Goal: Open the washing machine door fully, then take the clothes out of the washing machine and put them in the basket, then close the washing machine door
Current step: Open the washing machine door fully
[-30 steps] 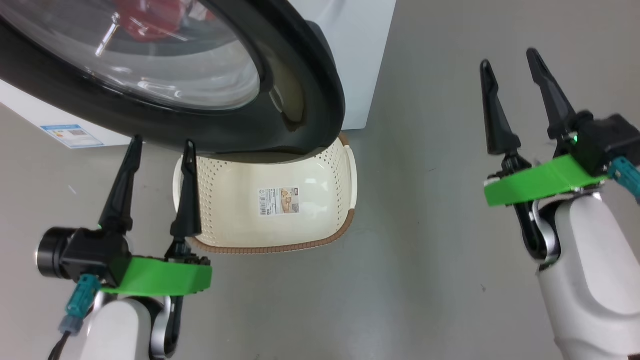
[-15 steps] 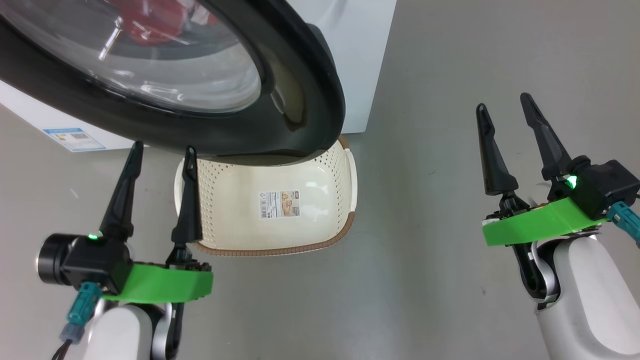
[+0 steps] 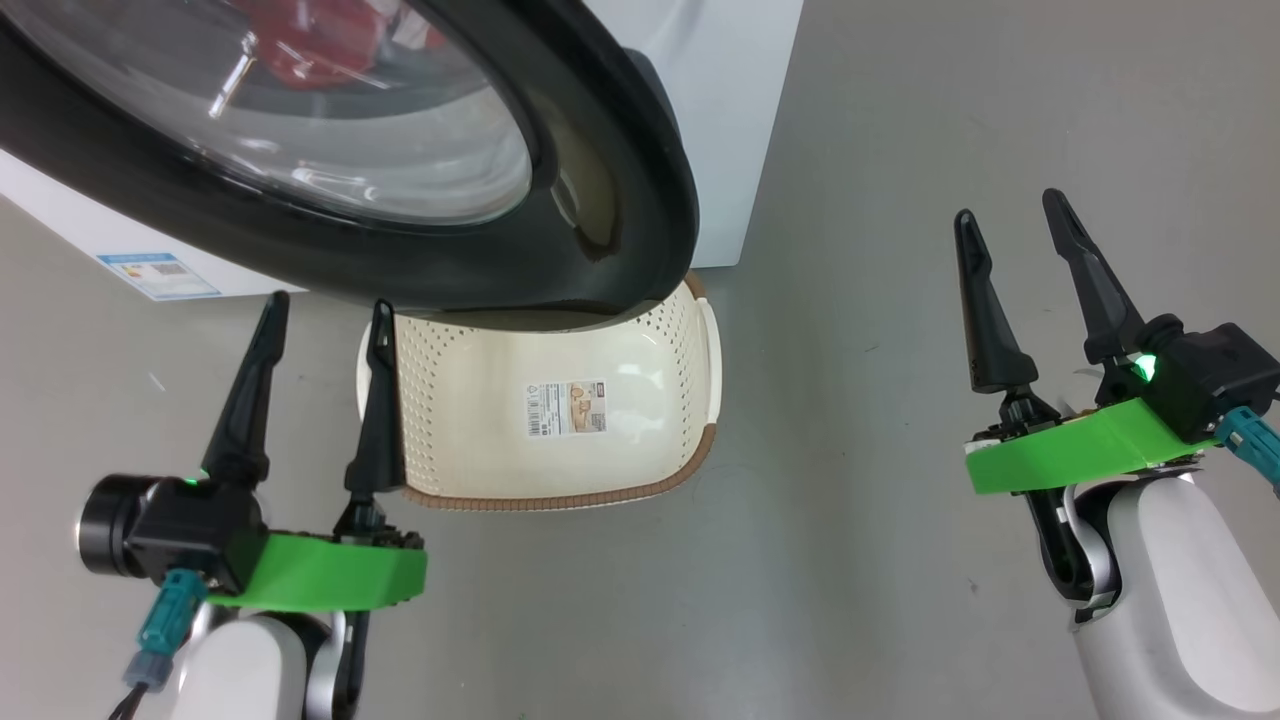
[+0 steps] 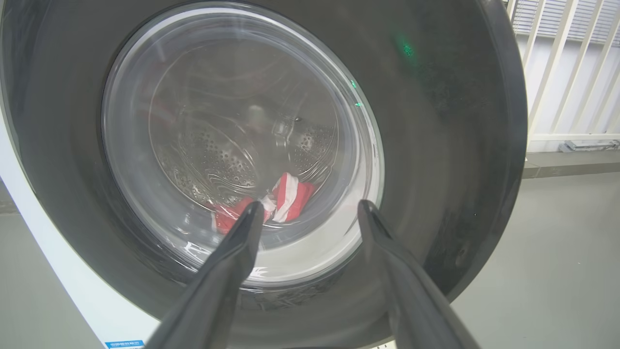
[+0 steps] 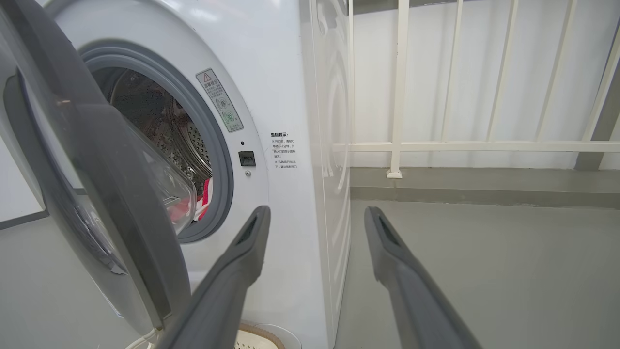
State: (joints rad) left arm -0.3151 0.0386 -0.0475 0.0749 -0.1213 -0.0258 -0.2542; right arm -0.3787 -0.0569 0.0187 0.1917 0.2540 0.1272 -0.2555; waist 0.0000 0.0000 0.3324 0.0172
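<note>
The washing machine door (image 3: 610, 180), black-rimmed with a clear glass bowl, stands partly open over the basket (image 3: 560, 455) on the floor. Through the glass I see the red and white clothes (image 4: 286, 198) low in the steel drum. The white washing machine (image 5: 290, 121) shows its grey ring and some red cloth (image 5: 206, 194) in the right wrist view. My left gripper (image 3: 325, 310) is open, empty, in front of the door beside the basket's left side. My right gripper (image 3: 1005, 210) is open, empty, over bare floor to the right.
A white railing (image 5: 402, 97) and a low kerb run behind the machine on the right. A blue label (image 3: 160, 275) sits on the machine's front at the left. Grey floor (image 3: 850, 560) spreads between the basket and my right arm.
My right gripper has dropped lower and nearer in the head view during the first half second, then stayed. The left gripper has barely moved. The picture has shifted slightly.
</note>
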